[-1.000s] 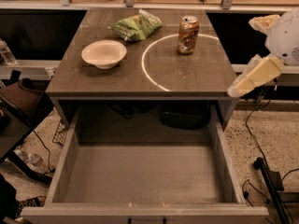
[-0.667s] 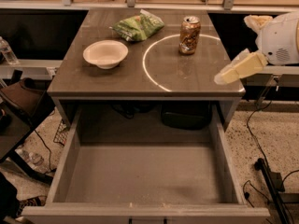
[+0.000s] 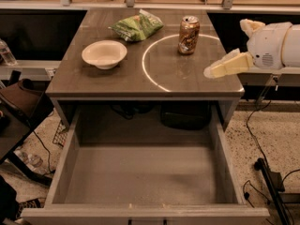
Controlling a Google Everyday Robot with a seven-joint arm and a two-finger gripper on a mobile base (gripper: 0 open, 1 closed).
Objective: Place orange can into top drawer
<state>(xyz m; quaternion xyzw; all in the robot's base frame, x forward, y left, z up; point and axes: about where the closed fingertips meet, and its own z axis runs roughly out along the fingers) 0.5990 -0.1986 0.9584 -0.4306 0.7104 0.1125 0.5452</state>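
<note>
- The pincer (image 3: 227, 51) hovered at the desk's (image 3: 93, 81) right edge, released and empty.
- The orange can (image 3: 189, 28) stood upright left of it, apart.
- The top drawer (image 3: 140, 177) lay open below and to its left.

One orange-brown drink can (image 3: 189, 34), one white round bowl (image 3: 104, 54), one green snack bag (image 3: 137, 26), one grey open drawer (image 3: 140, 175), one pale gripper (image 3: 224, 66) at table's (image 3: 93, 81) right edge.

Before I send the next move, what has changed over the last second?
The hand has moved left and farther back over the countertop's right side, toward the orange can, with a gap between them. Nothing was taken hold of or let go. The can, white bowl, green chip bag and open top drawer stayed put.
</note>
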